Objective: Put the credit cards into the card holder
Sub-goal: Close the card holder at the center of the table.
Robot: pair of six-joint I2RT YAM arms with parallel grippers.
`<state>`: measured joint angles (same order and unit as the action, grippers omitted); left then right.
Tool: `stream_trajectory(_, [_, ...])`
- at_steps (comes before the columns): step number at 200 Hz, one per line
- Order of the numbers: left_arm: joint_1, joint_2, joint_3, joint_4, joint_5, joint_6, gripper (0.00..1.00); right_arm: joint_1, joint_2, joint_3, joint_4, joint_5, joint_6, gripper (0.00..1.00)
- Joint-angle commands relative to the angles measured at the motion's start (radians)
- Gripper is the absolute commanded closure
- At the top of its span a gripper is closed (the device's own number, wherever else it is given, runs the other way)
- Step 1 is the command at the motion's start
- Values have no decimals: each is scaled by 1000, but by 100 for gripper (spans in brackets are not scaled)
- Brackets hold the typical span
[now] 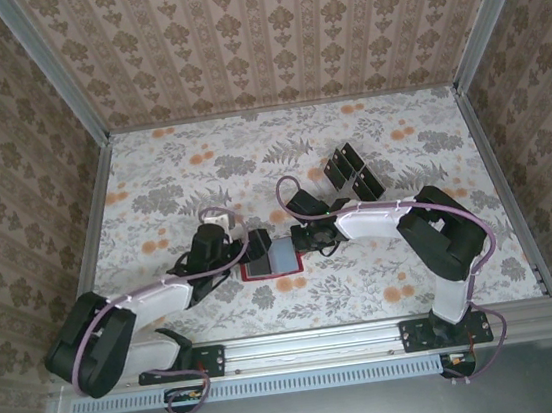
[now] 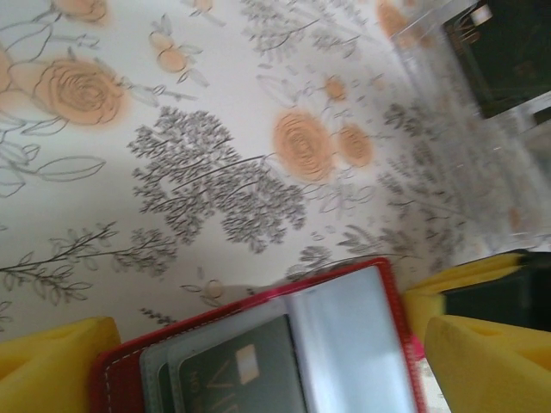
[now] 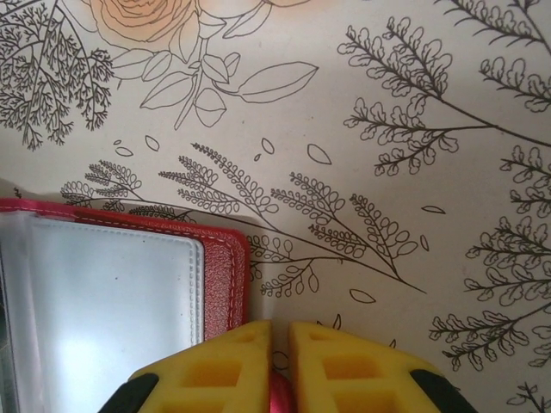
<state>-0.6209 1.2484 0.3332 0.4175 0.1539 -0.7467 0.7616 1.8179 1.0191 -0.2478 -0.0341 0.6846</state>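
The card holder point(image 1: 270, 260) lies open on the flowered table, red with greyish clear pockets. One black credit card point(image 2: 250, 370) sits in its left pocket; the right pocket point(image 2: 353, 344) looks bare. My left gripper point(image 2: 275, 366) is open, its yellow fingers point(image 2: 56, 361) straddling the card holder point(image 2: 120, 379). At the card holder's right edge point(image 3: 225, 275), my right gripper point(image 3: 280, 331) is nearly closed, with a red tab point(image 3: 280, 397) pinched between its fingers. More credit cards point(image 1: 352, 172) stand in a clear rack behind.
The clear tiered rack point(image 2: 491, 129) stands at the back right of the card holder, close behind the right arm point(image 1: 430, 233). Patterned walls ring the table point(image 1: 151, 171). Open table lies to the left and far side.
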Motion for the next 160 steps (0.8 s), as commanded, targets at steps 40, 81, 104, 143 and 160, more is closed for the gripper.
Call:
stream_trajectory(40, [-65,-70,26,73,27,-101,0,26,107,-33,90,-123,18,85])
stream_trajectory(81, [-174,23,40,196,-23,-147,0,25,109,-33,98,-129,19,86])
stream_trajectory(104, [-224,93,25,296,-59,-175,0,24,102,-33,92,-127,20,85])
stream_trajectory(143, [-277,213,-3,458,-101,-220,0,-2,11,-50,65,-105,14,62])
stream_trajectory(160, [-292,267,-13,526,-116,-233,0,-14,-27,-51,42,-95,6,59])
